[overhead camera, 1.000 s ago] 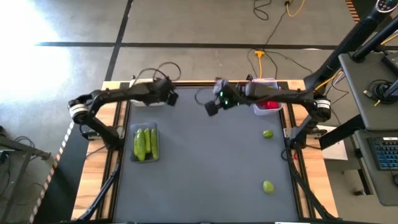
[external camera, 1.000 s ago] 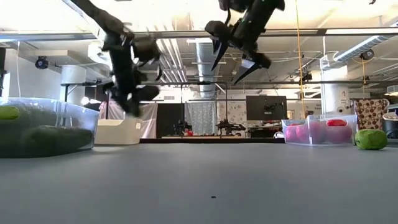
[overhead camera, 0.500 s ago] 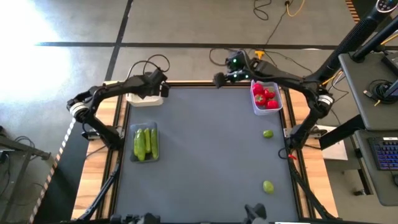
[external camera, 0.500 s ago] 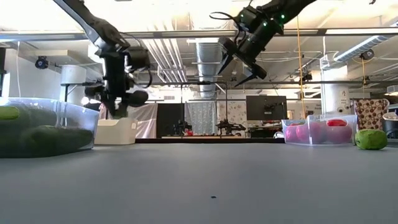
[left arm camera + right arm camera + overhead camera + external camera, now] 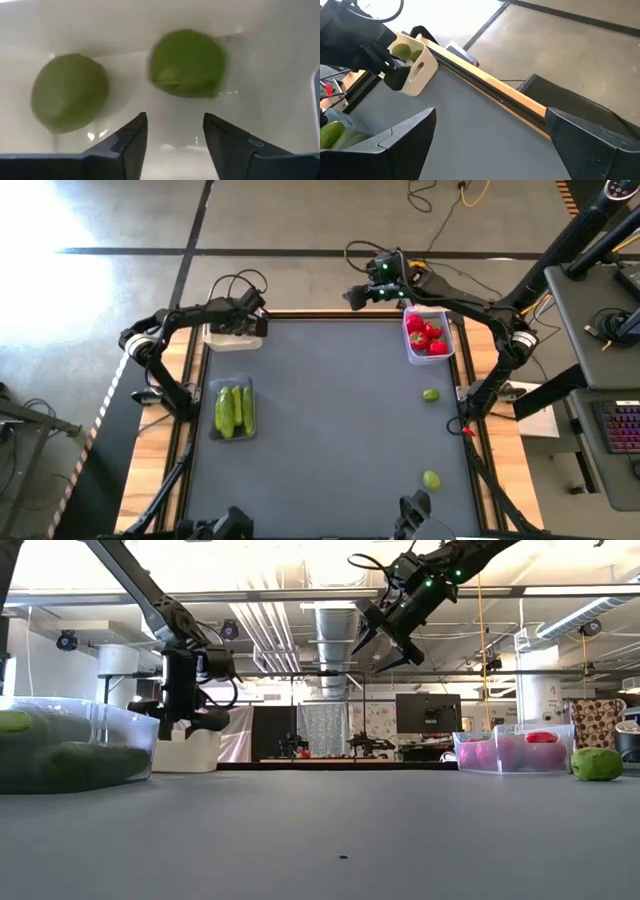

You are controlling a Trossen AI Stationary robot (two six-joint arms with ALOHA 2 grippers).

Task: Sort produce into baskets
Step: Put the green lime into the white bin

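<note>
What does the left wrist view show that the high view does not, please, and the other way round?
Only the left wrist view shows inside the white tub: two green balls lie there, beyond the left tool, whose fingers stand apart and hold nothing.

Only the high view shows the whole table: green pods in a tub, red pieces in a clear tub, two balls loose on the mat, and the right tool.

Both show the white tub with the left tool over it.

Grey table [image 5: 330, 440] carries three baskets [image 5: 234, 409] and two loose balls [image 5: 430, 395]
</note>
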